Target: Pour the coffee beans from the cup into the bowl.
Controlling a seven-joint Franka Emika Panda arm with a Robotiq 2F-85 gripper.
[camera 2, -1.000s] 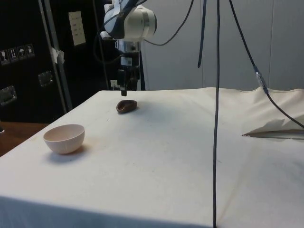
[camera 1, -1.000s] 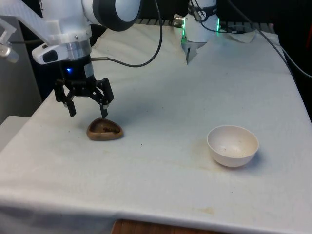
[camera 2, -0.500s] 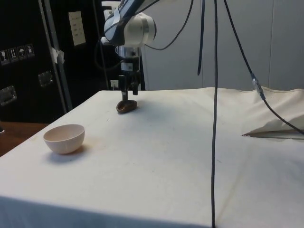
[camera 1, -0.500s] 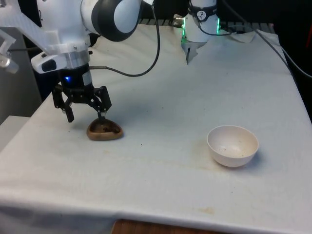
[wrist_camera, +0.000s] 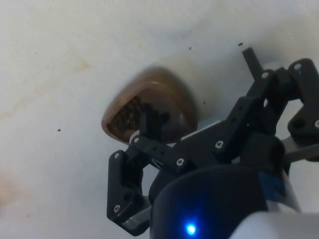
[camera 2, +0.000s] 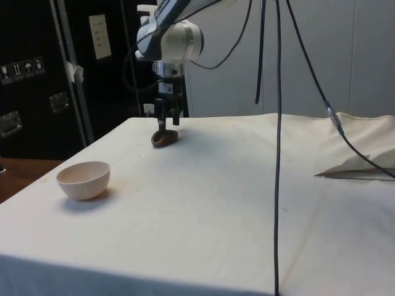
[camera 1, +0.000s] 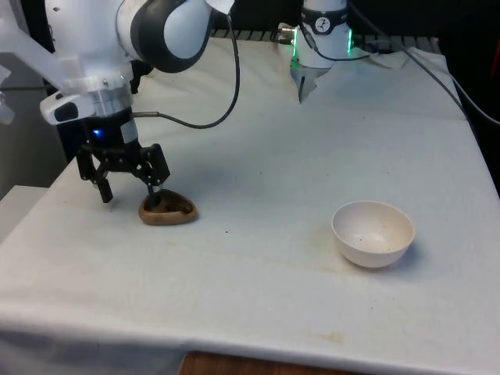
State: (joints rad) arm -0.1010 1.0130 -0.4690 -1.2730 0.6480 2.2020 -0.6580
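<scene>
Black two-finger gripper (camera 1: pixel 127 186) has dropped over the past sec, jaws spread, one finger prob. inside the brown wooden cup of beans (camera 1: pixel 168 210); grasp imminent. White bowl (camera 1: pixel 373 233) well apart, waiting.

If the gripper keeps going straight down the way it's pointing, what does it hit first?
Most likely the brown cup. The open gripper points down at the table with one finger over the cup's opening, the other outside its rim. That finger would probably meet the coffee beans; the outer one the white cloth.
</scene>
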